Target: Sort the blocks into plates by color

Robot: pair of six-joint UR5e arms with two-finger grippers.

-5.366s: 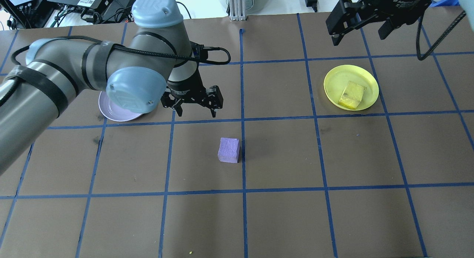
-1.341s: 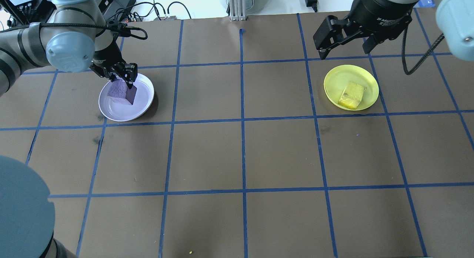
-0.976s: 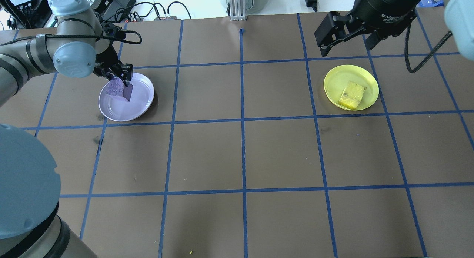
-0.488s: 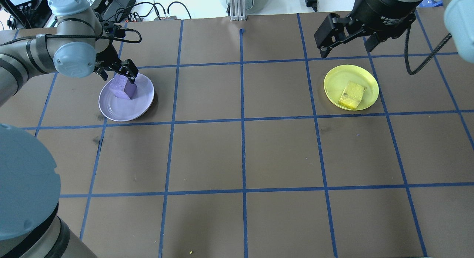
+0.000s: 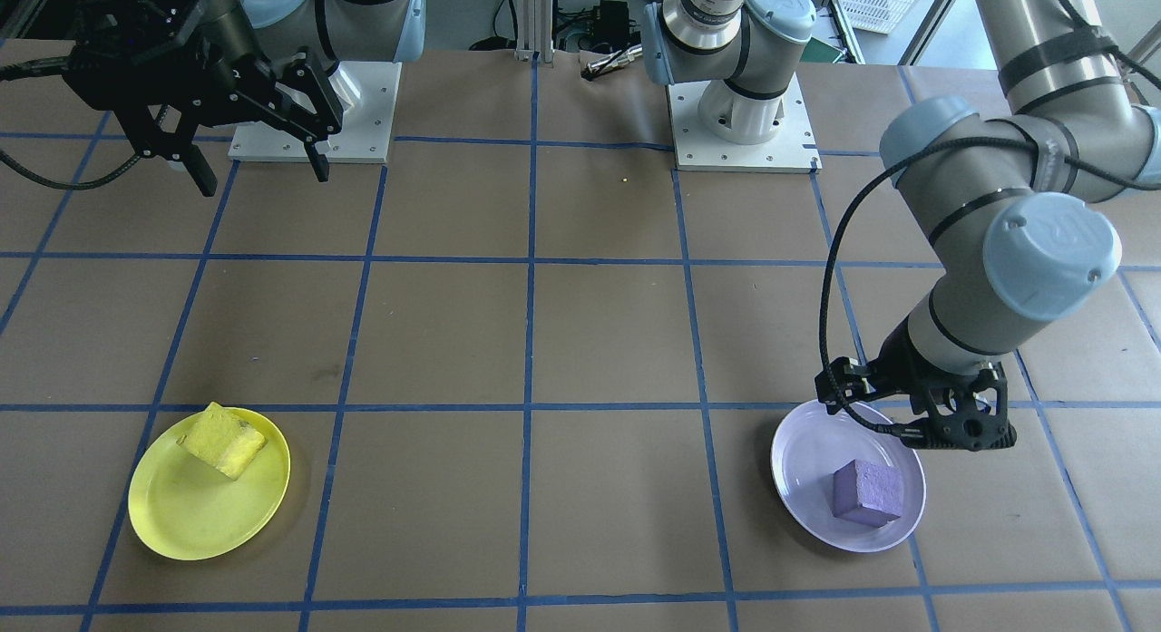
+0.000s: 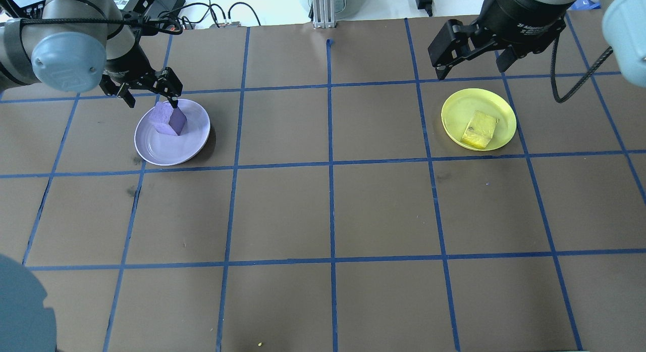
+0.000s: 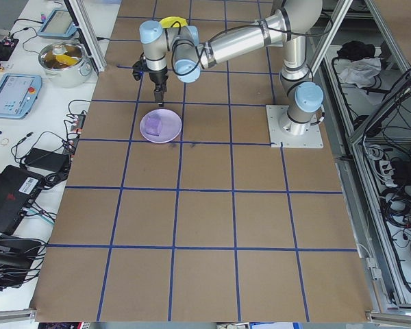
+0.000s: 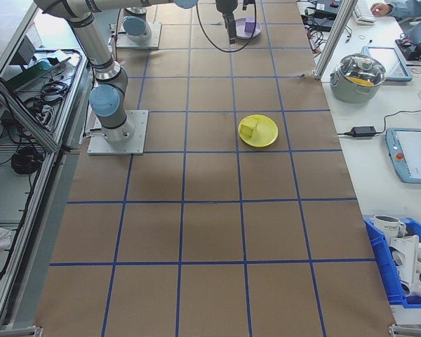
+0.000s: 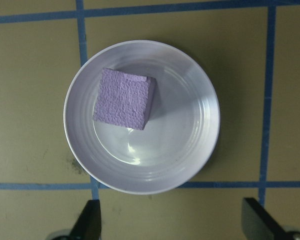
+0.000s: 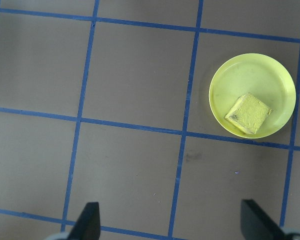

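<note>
The purple block (image 6: 168, 120) rests free in the lavender plate (image 6: 161, 151), toward its far rim. Seen from the left wrist, the block (image 9: 124, 98) lies left of the plate's (image 9: 190, 125) centre. My left gripper (image 6: 154, 102) hangs open high above the plate, touching nothing; from the front it (image 5: 907, 423) stands behind the purple block (image 5: 868, 492). The yellow block (image 6: 479, 130) lies in the yellow plate (image 6: 462, 105). My right gripper (image 6: 472, 69) hovers open and empty on my side of that plate.
Blue tape lines divide the brown table into squares. The two arm bases (image 5: 313, 115) (image 5: 744, 133) stand at the robot's side of the table. Cables and electronics (image 6: 126, 3) lie past the far edge. A metal post (image 6: 323, 8) rises at the far middle.
My left gripper carried the purple block over the lavender plate, opened and let it drop there, then drew up and back. The right gripper has barely shifted.
</note>
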